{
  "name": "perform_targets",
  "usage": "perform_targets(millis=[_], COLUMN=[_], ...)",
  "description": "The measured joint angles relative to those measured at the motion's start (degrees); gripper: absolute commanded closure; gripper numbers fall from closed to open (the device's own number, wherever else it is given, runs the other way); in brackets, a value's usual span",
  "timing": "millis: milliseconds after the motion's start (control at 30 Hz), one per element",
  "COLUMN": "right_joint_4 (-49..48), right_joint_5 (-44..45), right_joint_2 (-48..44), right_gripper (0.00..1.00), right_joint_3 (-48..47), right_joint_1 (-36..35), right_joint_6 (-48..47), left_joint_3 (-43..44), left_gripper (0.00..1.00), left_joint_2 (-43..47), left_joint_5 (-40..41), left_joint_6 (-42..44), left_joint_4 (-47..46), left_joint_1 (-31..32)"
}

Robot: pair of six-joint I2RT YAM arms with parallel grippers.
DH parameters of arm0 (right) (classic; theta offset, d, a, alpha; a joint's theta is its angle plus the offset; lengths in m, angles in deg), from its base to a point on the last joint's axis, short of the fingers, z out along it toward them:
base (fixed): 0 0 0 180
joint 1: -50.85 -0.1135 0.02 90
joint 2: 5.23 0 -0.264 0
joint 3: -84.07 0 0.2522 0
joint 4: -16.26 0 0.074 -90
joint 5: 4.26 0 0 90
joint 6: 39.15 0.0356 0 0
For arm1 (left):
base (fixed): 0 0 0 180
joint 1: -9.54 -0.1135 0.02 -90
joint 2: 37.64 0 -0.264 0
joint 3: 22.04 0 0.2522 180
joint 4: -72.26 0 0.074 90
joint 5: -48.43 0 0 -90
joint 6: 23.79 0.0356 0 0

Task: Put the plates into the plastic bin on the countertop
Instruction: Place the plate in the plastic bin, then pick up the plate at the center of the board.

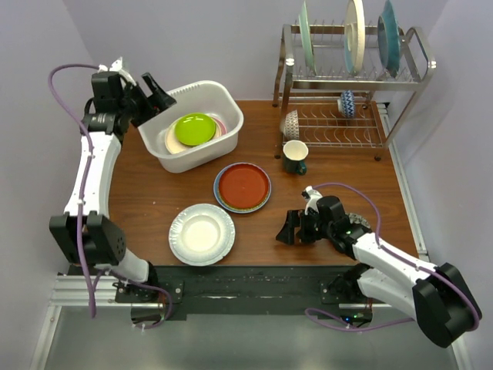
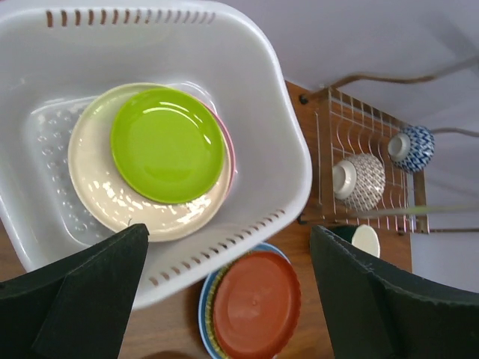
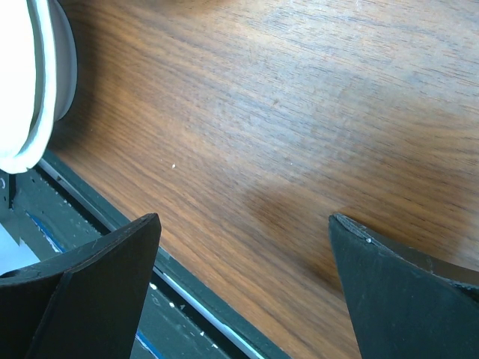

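Observation:
The white plastic bin [image 1: 226, 108] stands at the back left of the countertop [image 1: 339, 193]. In it a lime plate [image 1: 195, 129] lies on a cream plate [image 2: 97, 179], with a pink rim [image 2: 229, 153] showing beneath. My left gripper [image 1: 152, 100] hovers open and empty over the bin's left rim [image 2: 284, 149]. A red-brown plate [image 1: 243, 185] tops a small stack in the middle, and a white plate [image 1: 202, 233] lies near the front edge. Three plates [image 1: 353, 35] stand in the rack. My right gripper [image 1: 296, 231] is open, low over bare wood right of the white plate [image 3: 30, 82].
A steel wire dish rack [image 1: 400, 77] stands at the back right with two patterned bowls [image 1: 291, 123] [image 1: 347, 102] on its lower shelf. A dark green mug [image 1: 294, 156] sits in front of it. The table's dark front edge [image 3: 187, 292] lies just below my right gripper.

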Motion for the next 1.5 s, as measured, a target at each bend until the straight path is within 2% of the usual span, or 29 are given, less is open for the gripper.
perform_targets(millis=[100, 267, 500, 667, 867, 1033, 1133, 1167, 1500], right_joint_4=[0.3, 2.2, 2.5, 2.4, 2.8, 2.8, 2.7, 2.8, 2.8], right_joint_5=[0.0, 0.0, 0.2, 0.6, 1.8, 2.0, 2.0, 2.0, 2.0], right_joint_2=[0.2, 2.5, 9.9, 17.6, 24.5, 27.5, 27.9, 27.9, 27.9], right_gripper=[0.01, 0.02, 0.05, 0.10, 0.21, 0.21, 0.21, 0.21, 0.20], right_joint_3=[-0.3, -3.1, -12.4, -18.6, -25.1, -28.9, -29.4, -29.4, -29.4], right_joint_1=[0.0, 0.0, 0.0, 0.0, 0.0, 0.0, 0.0, 0.0, 0.0], right_joint_6=[0.0, 0.0, 0.4, 2.2, 3.9, 4.5, 4.6, 4.6, 4.9], left_joint_3=[-6.3, -18.4, -34.7, -42.2, -45.4, -45.5, -45.1, -44.7, -40.5], left_gripper=[0.09, 0.10, 0.12, 0.13, 0.18, 0.25, 0.35, 0.42, 0.49], left_joint_2=[6.1, 13.5, 20.1, 22.2, 19.9, 15.6, 12.1, 10.8, 2.5], left_joint_5=[-0.7, -0.5, -0.4, 0.7, 2.3, 3.6, 4.4, 4.7, 5.5], left_joint_6=[0.5, 0.5, -2.8, -5.7, -8.1, -9.3, -9.6, -9.6, -9.4], left_joint_4=[-0.8, -1.4, -3.9, -5.9, -9.1, -12.0, -12.8, -12.9, -14.3], left_joint_1=[1.6, 8.9, 14.8, 18.4, 23.8, 25.7, 25.9, 26.0, 26.0])
